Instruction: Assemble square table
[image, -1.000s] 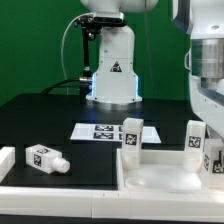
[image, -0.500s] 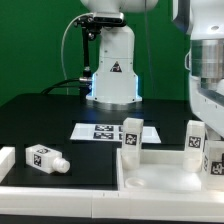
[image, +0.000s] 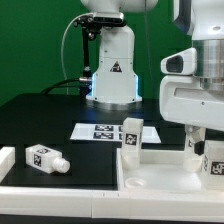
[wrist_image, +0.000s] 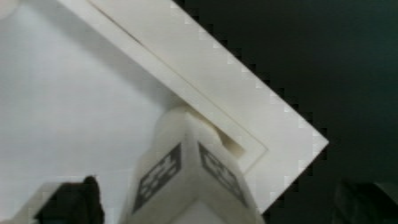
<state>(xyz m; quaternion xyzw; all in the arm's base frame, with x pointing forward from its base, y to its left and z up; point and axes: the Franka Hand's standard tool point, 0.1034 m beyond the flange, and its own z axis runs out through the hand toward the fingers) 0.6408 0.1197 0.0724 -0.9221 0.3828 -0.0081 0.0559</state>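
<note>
table top (image: 150, 172) at bench (image: 40, 115) front edge, two legs (image: 131, 136) upright at its rim, third leg (image: 44, 158) lying apart on open bench. tool (image: 198, 140) open over right leg, turned since earlier frame.

Franka arm's white wrist housing at the exterior view's right edge, pointing straight down, gripper (image: 197, 143) low beneath it, dark fingers (image: 190, 141) spread apart, holding nothing
</note>
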